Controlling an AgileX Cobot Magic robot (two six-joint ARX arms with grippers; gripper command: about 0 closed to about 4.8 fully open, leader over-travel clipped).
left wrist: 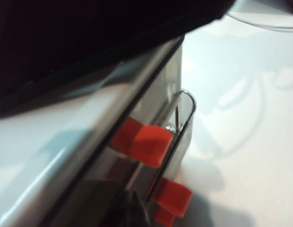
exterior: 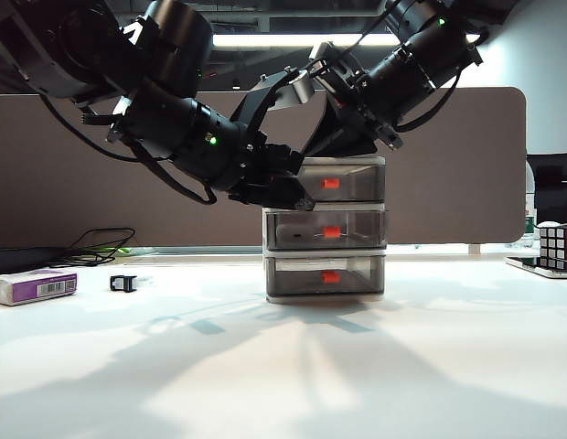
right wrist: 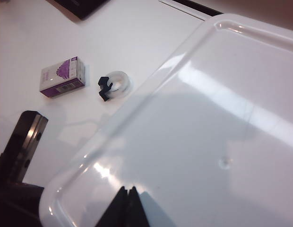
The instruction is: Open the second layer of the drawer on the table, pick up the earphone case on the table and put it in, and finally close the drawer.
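The drawer [exterior: 326,229] stands mid-table, a white frame holding three smoky tiers with red-orange tabs. The second layer [exterior: 355,229] juts a little forward of the other two; its rounded rim [left wrist: 188,105] shows in the left wrist view beside the tabs [left wrist: 145,143]. My left gripper [exterior: 288,187] [left wrist: 132,210] is shut, close against the unit's upper front left, apparently gripping a thin part of it. My right gripper [exterior: 349,146] [right wrist: 129,190] is shut, its tips resting on the unit's white top [right wrist: 198,127]. The earphone case shows faintly through the second layer's front.
A purple-and-white box [exterior: 34,286] [right wrist: 62,77] lies at the far left of the table [exterior: 283,366], with a small black object [exterior: 123,283] [right wrist: 105,88] beside it. Black cables [exterior: 101,245] run behind them. A puzzle cube [exterior: 558,243] sits at the right edge.
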